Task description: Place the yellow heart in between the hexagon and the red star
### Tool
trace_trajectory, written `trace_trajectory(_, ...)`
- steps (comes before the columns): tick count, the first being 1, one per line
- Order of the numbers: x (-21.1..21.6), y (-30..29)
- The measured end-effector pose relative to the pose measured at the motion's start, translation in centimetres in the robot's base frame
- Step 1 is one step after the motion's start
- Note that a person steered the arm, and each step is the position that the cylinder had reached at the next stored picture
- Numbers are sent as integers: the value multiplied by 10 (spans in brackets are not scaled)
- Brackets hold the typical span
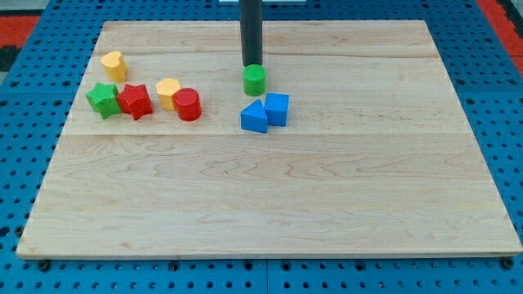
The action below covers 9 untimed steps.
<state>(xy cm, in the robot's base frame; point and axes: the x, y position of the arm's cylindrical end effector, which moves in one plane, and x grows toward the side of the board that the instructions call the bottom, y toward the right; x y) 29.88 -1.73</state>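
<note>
The near edge of the wooden board (270,253) runs along the view's bottom, and the wide stretch of pale planks above it carries nothing. The board lies on a blue pegboard surface (33,269) that frames it on all sides; a red patch (498,12) shows at the view's top right corner.

All blocks sit in the board's far half. Taking the green cylinder (254,79) as the landmark: the dark rod comes down from the view's top, and its tip (252,65) meets the cylinder's far side, touching or just beside it. The rod has no jaws and grasps nothing. Just below and slightly right of the cylinder are two blue blocks touching each other, a blue triangular block (254,118) and a blue cube-like block (277,109).

To the cylinder's left lies the other cluster. The red cylinder (187,104) touches the yellow hexagon (167,91). Further left the red star (135,100) presses against the green star (103,99), with a narrow gap between red star and hexagon. The yellow heart (113,64) sits alone, above the two stars and well left of the green cylinder.

Count: two yellow, two red, two green, two blue; eight blocks. The board's right half is open, as is the margin left of the green star.
</note>
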Motion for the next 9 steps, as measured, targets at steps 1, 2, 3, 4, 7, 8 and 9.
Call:
trace_trajectory(1, 0, 0)
trace_trajectory(2, -1, 11)
trace_trajectory(3, -2, 36)
trace_trajectory(4, -5, 56)
trace_trajectory(7, -38, -125)
trace_trajectory(8, -57, -174)
trace_trajectory(9, -56, -213)
